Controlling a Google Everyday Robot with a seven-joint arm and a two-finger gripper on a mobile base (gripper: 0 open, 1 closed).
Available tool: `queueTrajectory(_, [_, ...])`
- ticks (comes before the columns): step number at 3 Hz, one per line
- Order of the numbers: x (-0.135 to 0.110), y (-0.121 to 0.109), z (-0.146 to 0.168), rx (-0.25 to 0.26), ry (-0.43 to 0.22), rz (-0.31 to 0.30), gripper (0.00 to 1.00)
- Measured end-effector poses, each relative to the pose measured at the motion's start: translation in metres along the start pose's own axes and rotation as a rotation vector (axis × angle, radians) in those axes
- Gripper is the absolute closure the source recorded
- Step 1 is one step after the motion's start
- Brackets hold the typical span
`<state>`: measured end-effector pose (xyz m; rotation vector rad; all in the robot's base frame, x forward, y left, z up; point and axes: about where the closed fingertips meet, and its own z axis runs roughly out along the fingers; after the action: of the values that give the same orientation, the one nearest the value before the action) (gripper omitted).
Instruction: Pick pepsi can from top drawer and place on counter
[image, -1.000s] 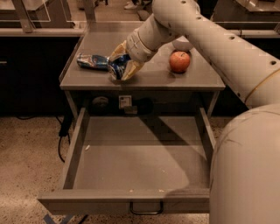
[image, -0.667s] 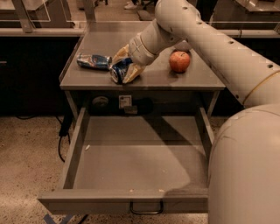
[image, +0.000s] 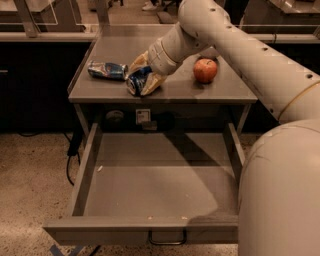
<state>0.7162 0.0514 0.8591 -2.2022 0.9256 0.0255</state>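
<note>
Barely anything has shifted since the earlier frames: the cream-coloured two-finger gripper (image: 139, 85) has begun to open its fingers, and nothing else has moved. Its fingers are opening around the small deep-blue pepsi can (image: 136, 79) with white swirls, on its side at the front left of the flat grey metal desk (image: 115, 50). Whether the can already touches the surface cannot be told. The wide, shallow grey metal drawer (image: 150, 180) stands pulled out at the gripper's 6 o'clock.

The main risk is the spot itself. The can is near the desk's front edge, and a round can let go on its side could roll toward 6 o'clock and drop back into the drawer. The paler, crushed silver-blue can (image: 106, 70) lies just beside the gripper at 9 o'clock, so opening fingers might knock it. The round red apple (image: 205, 70) at 3 o'clock is well apart and looks safe.
</note>
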Motion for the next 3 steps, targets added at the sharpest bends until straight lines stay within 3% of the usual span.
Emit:
queueTrajectory(2, [0.0000,0.0000,0.0001,0.000,0.000,0.000,0.13])
queueTrajectory(3, [0.0000,0.0000,0.0002,0.000,0.000,0.000,0.00])
